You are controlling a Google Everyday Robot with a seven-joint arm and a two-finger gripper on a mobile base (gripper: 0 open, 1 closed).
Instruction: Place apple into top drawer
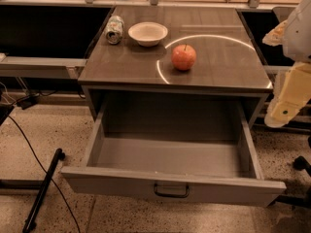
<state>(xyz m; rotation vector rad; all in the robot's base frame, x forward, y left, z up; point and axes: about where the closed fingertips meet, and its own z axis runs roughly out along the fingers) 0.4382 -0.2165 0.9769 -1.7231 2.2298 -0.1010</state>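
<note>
The apple [184,57] sits on the counter [121,67], right of the white bowl [147,33] and the crushed can [114,29], touching neither. Below it, the top drawer [170,157] is pulled wide open. The end effector [287,101] hangs at the right edge beside the counter, well apart from the apple; it is fully open.
</note>
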